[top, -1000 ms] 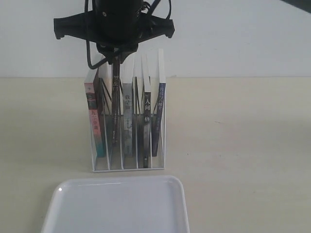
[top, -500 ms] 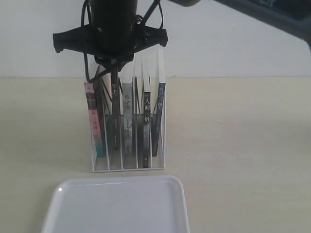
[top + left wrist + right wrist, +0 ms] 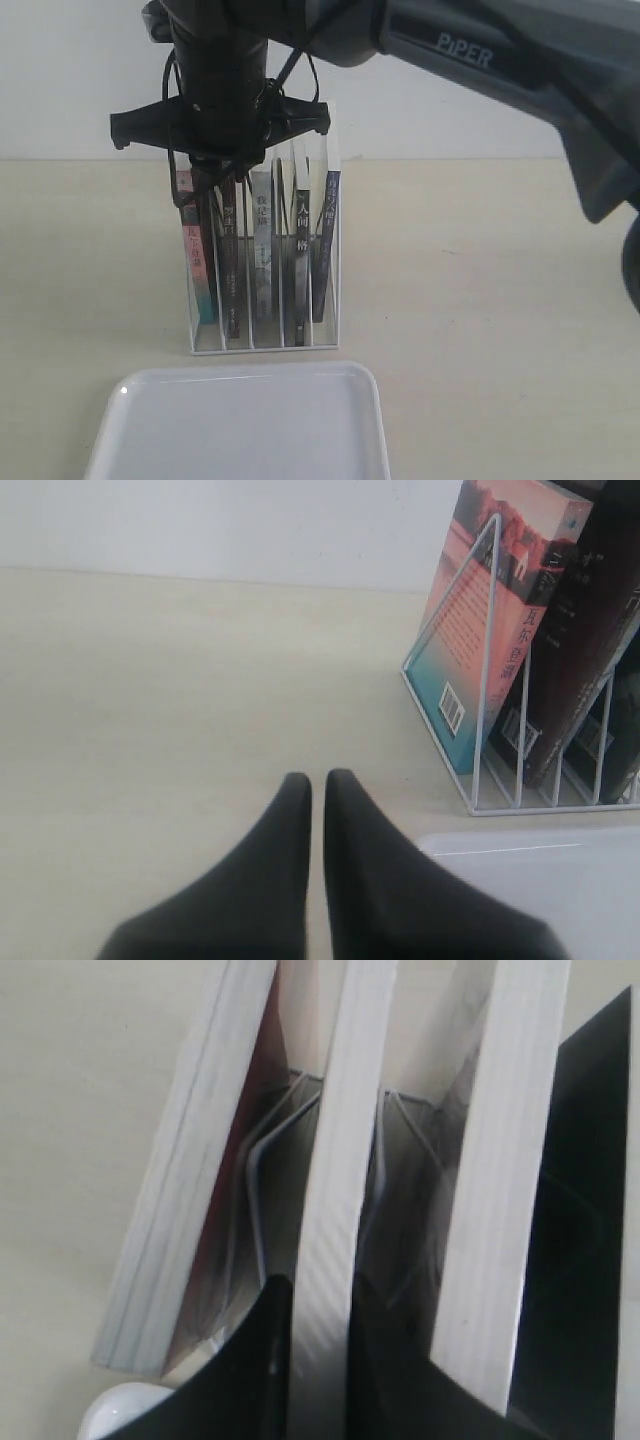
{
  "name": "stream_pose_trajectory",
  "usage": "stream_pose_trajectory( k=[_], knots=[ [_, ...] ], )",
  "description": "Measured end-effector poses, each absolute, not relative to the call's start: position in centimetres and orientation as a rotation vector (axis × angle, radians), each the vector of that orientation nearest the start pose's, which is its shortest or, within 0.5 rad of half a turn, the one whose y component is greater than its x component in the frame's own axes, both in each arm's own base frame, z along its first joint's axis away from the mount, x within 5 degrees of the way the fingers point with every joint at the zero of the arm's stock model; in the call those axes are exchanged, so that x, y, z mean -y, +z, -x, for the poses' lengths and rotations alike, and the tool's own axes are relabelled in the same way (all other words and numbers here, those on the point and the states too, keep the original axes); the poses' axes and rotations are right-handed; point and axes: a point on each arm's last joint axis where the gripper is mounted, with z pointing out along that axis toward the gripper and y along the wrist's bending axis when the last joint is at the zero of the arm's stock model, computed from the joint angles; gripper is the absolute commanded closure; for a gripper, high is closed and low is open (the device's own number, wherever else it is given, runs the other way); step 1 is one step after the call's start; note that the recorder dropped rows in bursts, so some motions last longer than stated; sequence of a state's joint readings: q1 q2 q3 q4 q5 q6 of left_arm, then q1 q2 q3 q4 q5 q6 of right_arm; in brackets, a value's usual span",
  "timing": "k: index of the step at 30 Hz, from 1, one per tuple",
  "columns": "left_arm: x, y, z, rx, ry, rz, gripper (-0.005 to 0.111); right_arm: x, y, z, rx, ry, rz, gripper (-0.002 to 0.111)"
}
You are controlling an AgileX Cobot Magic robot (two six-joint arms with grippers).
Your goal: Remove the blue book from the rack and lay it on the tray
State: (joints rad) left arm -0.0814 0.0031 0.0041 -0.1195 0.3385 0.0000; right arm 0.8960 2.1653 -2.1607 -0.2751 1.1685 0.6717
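The white wire rack [image 3: 264,347] stands on the table with several books upright in it. The blue book [image 3: 329,222] fills its rightmost slot, dark blue spine facing out, untouched. My right gripper [image 3: 224,188] reaches in from above, well to the left of the blue book. It is shut on the top edge of the black-spined book [image 3: 229,262] in the second slot from the left. In the right wrist view its fingers [image 3: 262,1360] press either side of that book's white page edge [image 3: 335,1160]. The white tray [image 3: 240,420] lies in front of the rack. My left gripper [image 3: 316,778] hovers shut and empty over the table.
A pink-and-teal-spined book [image 3: 193,250] leans in the leftmost slot, also seen in the left wrist view [image 3: 490,630] beside the rack's wire end [image 3: 478,680] and a corner of the tray [image 3: 540,870]. The right arm [image 3: 480,50] spans the top of the scene.
The right gripper has come down and slightly left, and the black-spined book in it has sunk lower into its slot. The blue book and the tray have not moved.
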Motion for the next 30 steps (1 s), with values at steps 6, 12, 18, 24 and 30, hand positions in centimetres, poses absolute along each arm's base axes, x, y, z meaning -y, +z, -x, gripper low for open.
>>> stream_pose_trajectory(
  k=[6, 12, 18, 24, 30],
  knots=[
    [0.80, 18.13, -5.34, -1.830, -0.173, 0.001, 0.103, -36.24, 29.69, -31.90, -2.577, 0.194, 0.352, 0.108],
    [0.80, 18.13, -5.34, -1.830, -0.173, 0.001, 0.103, -36.29, 29.64, -31.94, -2.574, 0.197, 0.353, 0.108],
    [0.80, 18.13, -5.34, -1.830, -0.173, 0.001, 0.103, -36.33, 29.67, -31.97, -2.570, 0.203, 0.351, 0.067],
    [0.80, 18.13, -5.34, -1.830, -0.173, 0.001, 0.103, -36.49, 29.77, -32.06, -2.556, 0.230, 0.331, 0.051],
    [0.80, 18.13, -5.34, -1.830, -0.173, 0.001, 0.103, -36.35, 30.58, -31.85, -2.544, 0.259, 0.325, 0.051]
  ],
)
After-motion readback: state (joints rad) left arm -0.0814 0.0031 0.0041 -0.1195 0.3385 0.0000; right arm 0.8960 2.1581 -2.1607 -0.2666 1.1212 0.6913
